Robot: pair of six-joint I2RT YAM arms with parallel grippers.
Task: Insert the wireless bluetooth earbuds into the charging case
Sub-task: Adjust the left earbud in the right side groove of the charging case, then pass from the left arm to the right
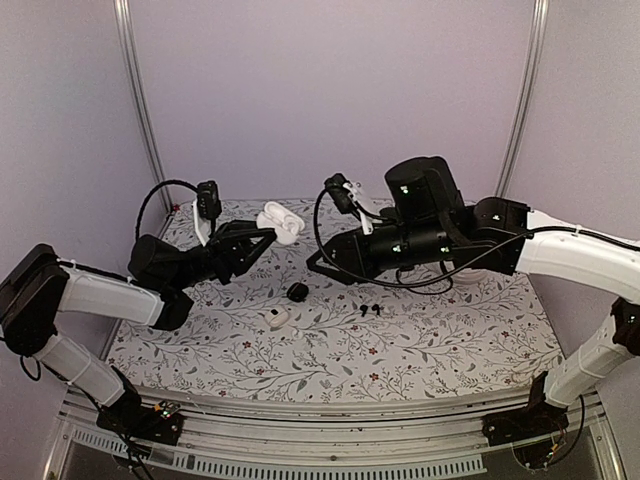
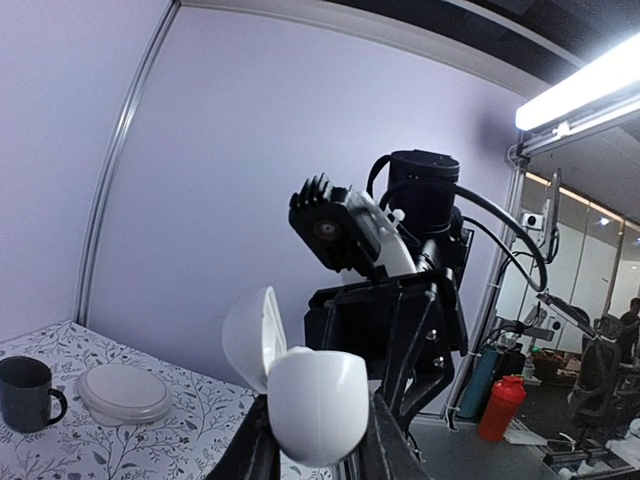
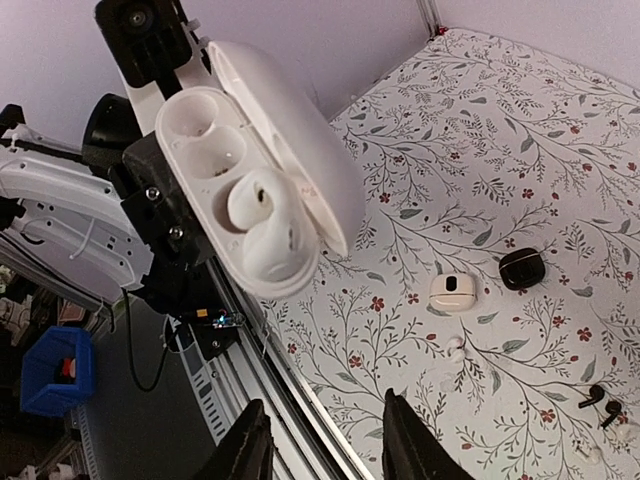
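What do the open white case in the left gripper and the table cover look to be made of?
The open white case: hard plastic, smooth and semi-glossy, judging by the soft highlights on its moulded shell. The table cover: probably printed vinyl or cloth with a matte finish; it has a floral pattern and shows no glare.

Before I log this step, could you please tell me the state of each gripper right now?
Left gripper: closed on the open white charging case.
Right gripper: open, holding nothing.
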